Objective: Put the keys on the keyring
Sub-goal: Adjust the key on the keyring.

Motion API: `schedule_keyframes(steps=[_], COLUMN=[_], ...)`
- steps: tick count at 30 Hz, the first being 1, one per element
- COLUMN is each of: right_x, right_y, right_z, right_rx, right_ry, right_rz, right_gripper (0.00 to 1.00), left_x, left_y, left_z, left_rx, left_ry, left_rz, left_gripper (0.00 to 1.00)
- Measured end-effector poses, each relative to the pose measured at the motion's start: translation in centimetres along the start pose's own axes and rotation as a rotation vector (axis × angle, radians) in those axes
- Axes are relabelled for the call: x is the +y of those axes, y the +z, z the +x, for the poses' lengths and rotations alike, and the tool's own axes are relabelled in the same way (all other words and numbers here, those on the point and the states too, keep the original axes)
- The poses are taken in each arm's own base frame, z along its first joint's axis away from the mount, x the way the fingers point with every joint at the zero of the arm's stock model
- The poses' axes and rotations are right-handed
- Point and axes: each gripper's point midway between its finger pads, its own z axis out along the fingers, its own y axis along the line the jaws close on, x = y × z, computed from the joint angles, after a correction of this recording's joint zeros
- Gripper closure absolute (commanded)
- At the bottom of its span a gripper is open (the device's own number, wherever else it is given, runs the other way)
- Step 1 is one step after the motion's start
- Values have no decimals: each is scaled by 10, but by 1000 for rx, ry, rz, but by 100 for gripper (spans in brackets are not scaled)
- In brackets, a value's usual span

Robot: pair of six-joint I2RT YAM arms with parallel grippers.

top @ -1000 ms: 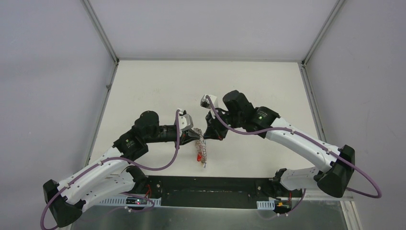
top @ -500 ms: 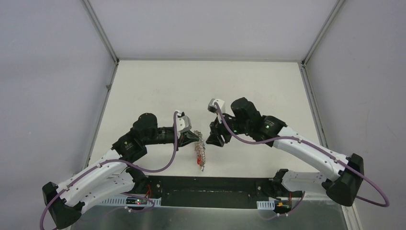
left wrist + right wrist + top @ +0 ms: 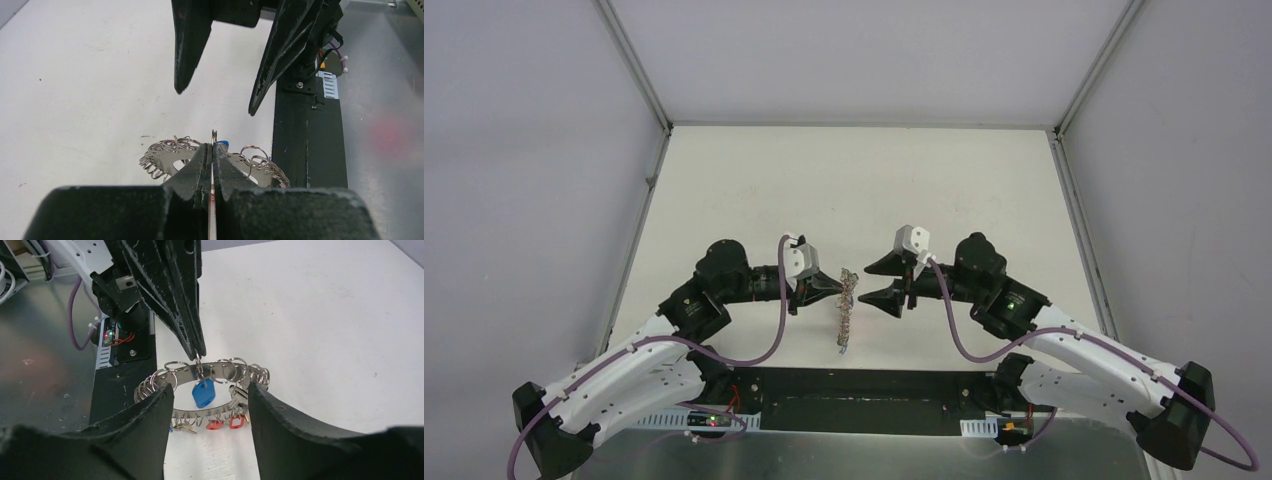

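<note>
Change: the right claw [image 3: 876, 283] has let go and backed off toward 3 o'clock; a moment ago it was closed, right up against the keyring [image 3: 845, 310].
Right claw: wide, holding nothing, apart from the ring with bare desk [image 3: 824, 180] between its tips and the metal.
Left claw: the left claw [image 3: 832, 287] has not moved its jaws; it stays pinched tight on the keyring from 9 o'clock.
Grip detail: in the right wrist view the left tips close on a small split ring [image 3: 199, 361] at 12 o'clock of the grey band.
Blue key: a blue-headed key [image 3: 203, 393] hangs from that split ring, just inside the band.
Keyring place: near the middle of the desk's front part, held in the air by the left claw, its fringe trailing toward 6 o'clock in the top view.
Other heads: red heads [image 3: 215, 424] sit at 6 o'clock of the ring, well above the desk.
Yellow key: I cannot pick it out in any view.
Meaning: the release looks like the end of a threading step, with the blue key probably on; whether it is fully seated I cannot tell.
Next need: likely finding the yellow key while the left claw steadies the ring.
</note>
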Motion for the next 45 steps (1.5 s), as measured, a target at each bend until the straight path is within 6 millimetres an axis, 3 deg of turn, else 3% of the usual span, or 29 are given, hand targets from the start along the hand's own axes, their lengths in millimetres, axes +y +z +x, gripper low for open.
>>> schedule_keyframes(steps=[6,10,21,28,34,35,39,42,45], right_x=[11,14,18,18,19,19,19,20,20], right_y=[8,13,21,24,24,23,21,15,8], right_z=[-1,-9,-7,-1,0,1,5,13,16], right_rx=[-51,-90,-94,-79,-75,-71,-13,70,156], right_ry=[-82,-114,-118,-107,-110,-111,-103,-84,-65], right_rz=[-96,-134,-183,-191,-196,-197,-200,-199,-198], right_gripper=[53,68,68,100,100,100,100,100,100], left_x=[-5,-7,-9,-9,-9,-9,-10,-9,-8], left_y=[0,-1,-1,-1,-1,-1,-2,-6,-9], left_z=[-11,-16,-16,-16,-16,-16,-12,-14,-19], left_rx=[-48,-66,-69,-69,-69,-68,-53,-44,-33], left_ry=[15,24,25,26,26,25,30,43,65], left_rz=[25,34,42,43,43,43,43,29,18], left_gripper=[100,100,100,100,100,96,61,52,48])
